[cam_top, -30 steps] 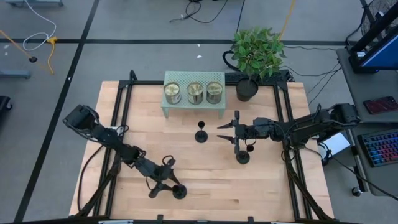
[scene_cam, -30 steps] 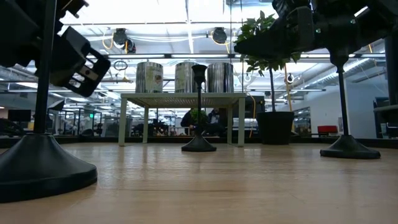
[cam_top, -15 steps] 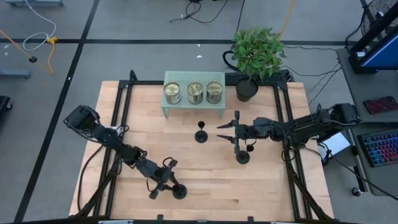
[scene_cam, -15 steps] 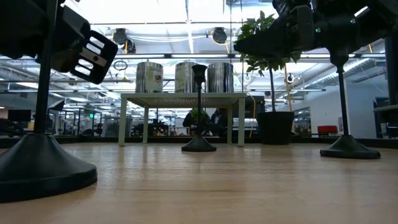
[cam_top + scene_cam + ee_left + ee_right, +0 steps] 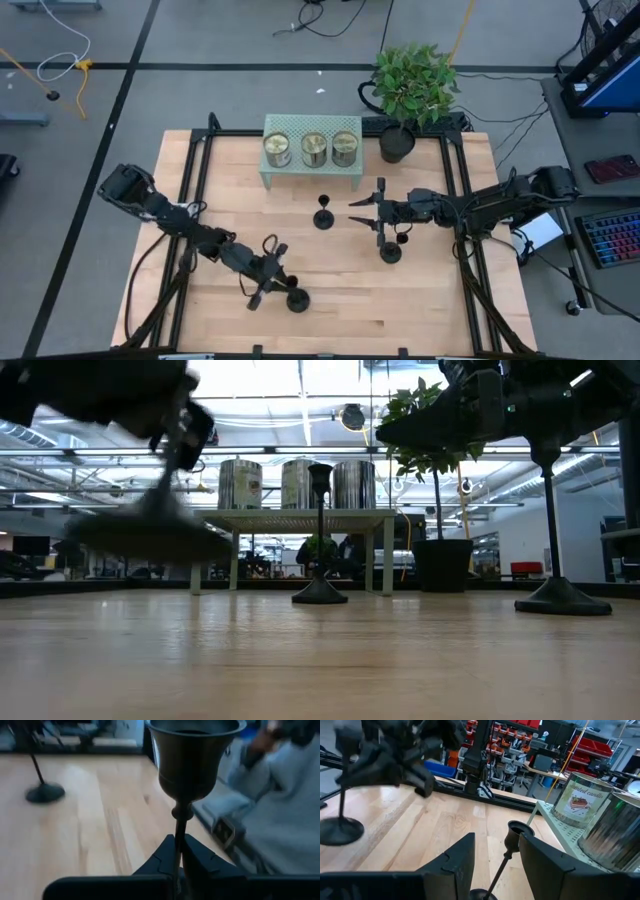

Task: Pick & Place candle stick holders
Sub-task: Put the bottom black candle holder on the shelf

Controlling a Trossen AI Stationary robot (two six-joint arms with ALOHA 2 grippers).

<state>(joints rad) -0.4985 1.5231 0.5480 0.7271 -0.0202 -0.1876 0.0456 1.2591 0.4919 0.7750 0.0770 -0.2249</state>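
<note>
Three black candle stick holders show. One (image 5: 297, 300) hangs tilted above the table's near left part, with my left gripper (image 5: 270, 282) shut on its stem. Its base (image 5: 150, 538) is blurred in the low view. A second (image 5: 323, 215) stands on its round base at mid-table, and the right wrist view shows it (image 5: 512, 840) through the gap of my open right gripper (image 5: 362, 212), a little ahead of the fingers. The third (image 5: 390, 250) stands on its base under my right arm. My left gripper pinches the thin stem (image 5: 180, 827) between its two fingers (image 5: 162, 857), just below the cup (image 5: 192, 750). The fingers lie across the stem, coming slanting from the table's left. The holder is lifted clear of the table and tilted, its base (image 5: 297, 300) toward the near right.
A pale green rack (image 5: 313, 178) with three tins (image 5: 313, 150) stands at the far middle. A potted plant (image 5: 412, 85) is at the far right. Black frame rails (image 5: 462, 200) run along the table's sides. Bare wood lies between the holders.
My left gripper has shut on the near-left holder's stem and gone up and a little toward the table's right and far edge. The holder, which stood on its base, is now lifted clear and tilted. The right arm has kept still.
</note>
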